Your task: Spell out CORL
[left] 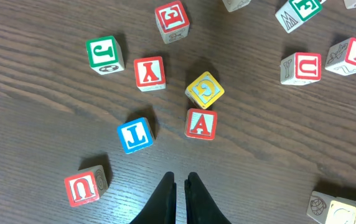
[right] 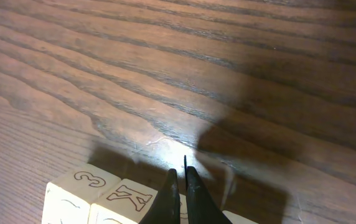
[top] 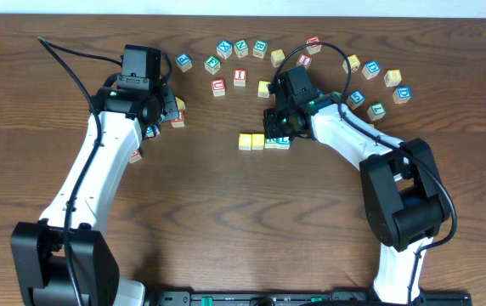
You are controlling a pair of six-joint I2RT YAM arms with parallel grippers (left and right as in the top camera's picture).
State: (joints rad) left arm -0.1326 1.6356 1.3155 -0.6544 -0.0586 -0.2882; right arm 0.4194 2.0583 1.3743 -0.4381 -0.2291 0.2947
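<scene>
Beneath my closed, empty right gripper (right: 179,177) the cube row (top: 251,141) looks nearly spelled; my left gripper (left: 181,182), likewise pinched on nothing, probably must part for the blue L cube (left: 134,135) just ahead.

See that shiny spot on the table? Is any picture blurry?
Right wrist view: glare on the table, with a dark shadow beside the right gripper; left wrist view: even light, letters on the blocks crisp; overhead: even light, no blur.

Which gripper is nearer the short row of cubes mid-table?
Right. The right gripper, shut, is over one end of the row of cubes; the left gripper, shut, hangs apart, by the red A cube.
</scene>
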